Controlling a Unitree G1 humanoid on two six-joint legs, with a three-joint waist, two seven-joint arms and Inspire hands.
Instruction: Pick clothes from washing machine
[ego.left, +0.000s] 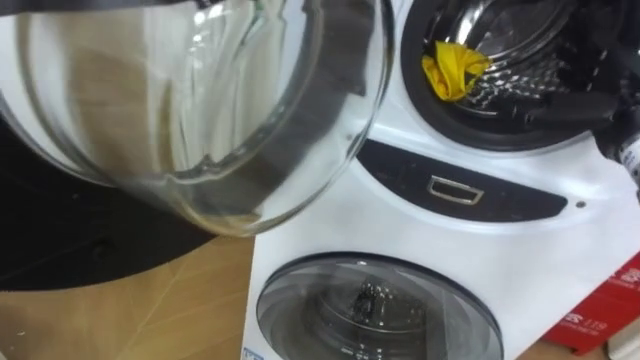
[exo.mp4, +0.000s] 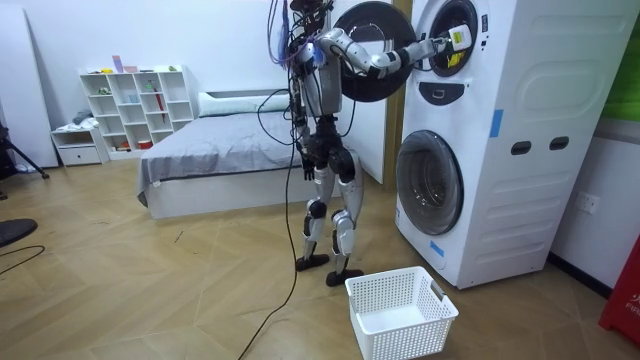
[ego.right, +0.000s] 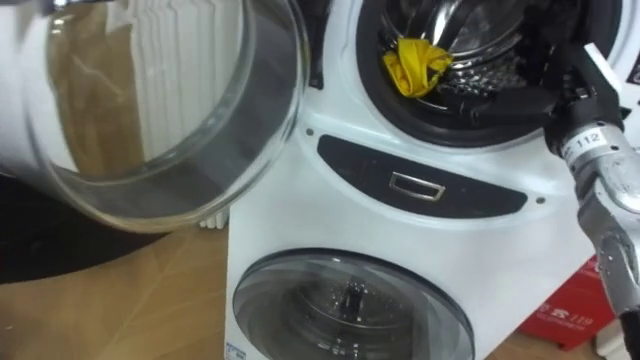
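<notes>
Ref pt = upper drum (ego.left: 515, 75) of the stacked washing machine (exo.mp4: 480, 150). The robot stands in front of it w/ the R arm raised to the drum mouth.

Yellow cloth (ego.left: 455, 68) is inside the drum, at the front-left of the mouth. It's bunched up, w/ its lower end down by the dark door seal (ego.left: 470, 125).

My right hand (ego.right: 548, 97) sits at the drum's lower-right lip, right of the cloth and, as far as I can see, apart from it. The fingers are spread, though they're dark on dark seal. Nothing visibly held.

Glass door (ego.left: 200, 110) hangs open left of the drum. White basket (exo.mp4: 400, 310) is on the floor well below the drum, near the robot's feet.

Step, my read: reach is under way, grasp not yet made.

Handling, my guess:
- Cloth is light, soft and limp, not fragile.
- It'll sag and unroll once lifted, so expect a trailing tail.
- Fabric isn't slippery as such, but a shallow pinch may catch one layer only and slide off.

Where to grab: the thick middle of the bunch, fingers vs thumb closing round the bulge. Avoid the thin end by the seal.

Next move needs the hand to go left across the drum mouth and a bit deeper in, then close.

Risks: the tail snagging on the seal lip on the way out, or the arm brushing the open door when it swings back from the drum.
</notes>
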